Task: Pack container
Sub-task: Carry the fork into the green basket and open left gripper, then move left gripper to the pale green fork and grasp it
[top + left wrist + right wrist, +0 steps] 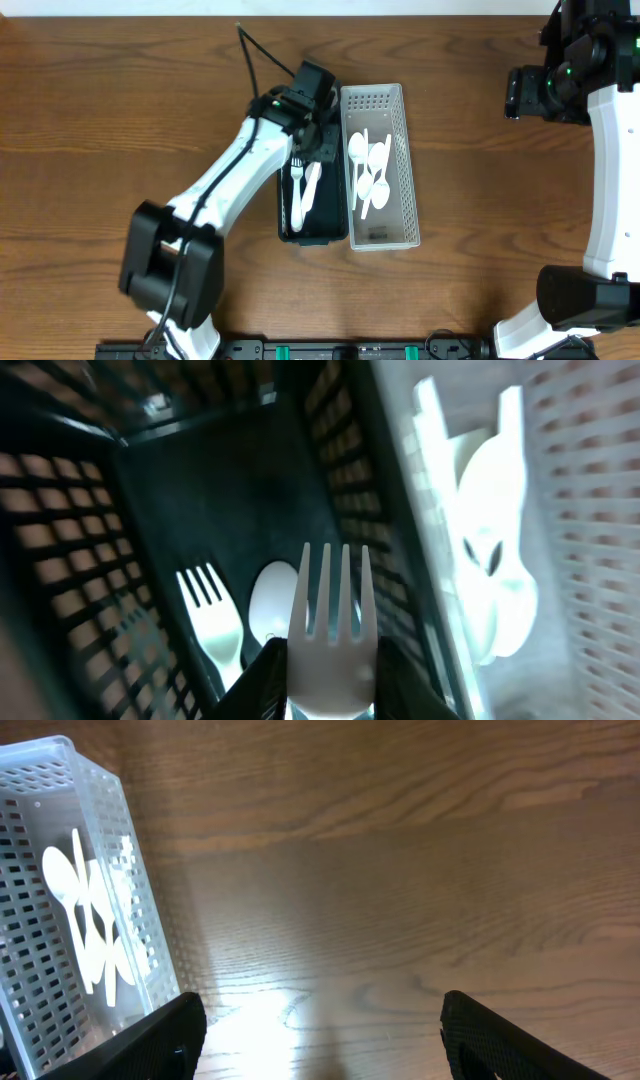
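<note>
My left gripper [330, 678] is pinching a white fork [330, 622] by the head, tines pointing away from the fingers, down in the black basket [284, 205], where another fork [212, 622] already lies on the floor. My right gripper [322, 1045] hangs spread wide over the table [400, 870], off to one side of the white basket [411, 170] holding the spoons [367, 172].
</note>
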You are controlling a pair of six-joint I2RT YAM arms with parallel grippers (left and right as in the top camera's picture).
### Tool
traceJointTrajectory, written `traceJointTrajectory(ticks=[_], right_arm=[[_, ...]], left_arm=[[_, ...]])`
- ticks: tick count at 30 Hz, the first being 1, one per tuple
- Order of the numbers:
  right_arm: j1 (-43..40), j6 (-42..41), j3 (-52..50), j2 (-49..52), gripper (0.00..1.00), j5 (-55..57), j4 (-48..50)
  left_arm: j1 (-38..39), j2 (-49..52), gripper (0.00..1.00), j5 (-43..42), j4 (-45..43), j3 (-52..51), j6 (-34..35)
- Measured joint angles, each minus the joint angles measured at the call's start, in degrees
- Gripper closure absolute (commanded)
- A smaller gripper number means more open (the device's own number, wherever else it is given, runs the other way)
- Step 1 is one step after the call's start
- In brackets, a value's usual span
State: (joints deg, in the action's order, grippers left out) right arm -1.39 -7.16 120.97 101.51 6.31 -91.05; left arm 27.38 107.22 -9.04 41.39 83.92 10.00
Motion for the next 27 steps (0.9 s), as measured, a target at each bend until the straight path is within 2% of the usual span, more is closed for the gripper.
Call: traceJointTrajectory(ticks=[1,2,5,7,8,16,19,20,24,27], right_arm=[[0.0,0.0,0.0,0.0,0.21,0.0,0.0],[0.0,0.0,0.0,0.0,0.21,0.0,0.0],[0.0,0.0,0.0,0.0,0.21,0.0,0.0],[0.0,0.0,0.0,0.0,0.21,0.0,0.0],[0.0,0.0,0.0,0.0,0.21,0.0,0.0],[0.0,0.0,0.0,0.0,0.21,0.0,0.0],[0.0,0.0,0.0,0.0,0.21,0.0,0.0],[0.0,0.0,0.0,0.0,0.22,0.0,0.0],[0.0,0.0,0.0,0.0,0.21,0.0,0.0],[0.0,0.0,0.0,0.0,0.22,0.0,0.0]], left_arm=[[0.0,0.6,0.83,0.0,0.0,0.0,0.0],[0.0,1.1,0.74,0.1,0.0,0.0,0.0],[0.0,1.4,0.63,0.9,0.0,0.0,-0.4],[0.0,1.4,0.51,1.6,-0.1,0.0,-1.0],[0.0,1.4,0.48,1.9,-0.1,0.0,-1.2],[0.0,1.0,0.46,6.1,-0.1,0.0,-1.0],[0.0,-2.1,0.41,9.7,0.1,0.0,-1.3],[-0.1,-3.9,0.37,11.0,0.4,0.0,-1.5],[-2.1,-16.1,0.37,18.3,5.1,1.0,-0.9],[-8.0,-26.4,0.36,23.4,12.9,3.1,3.4]])
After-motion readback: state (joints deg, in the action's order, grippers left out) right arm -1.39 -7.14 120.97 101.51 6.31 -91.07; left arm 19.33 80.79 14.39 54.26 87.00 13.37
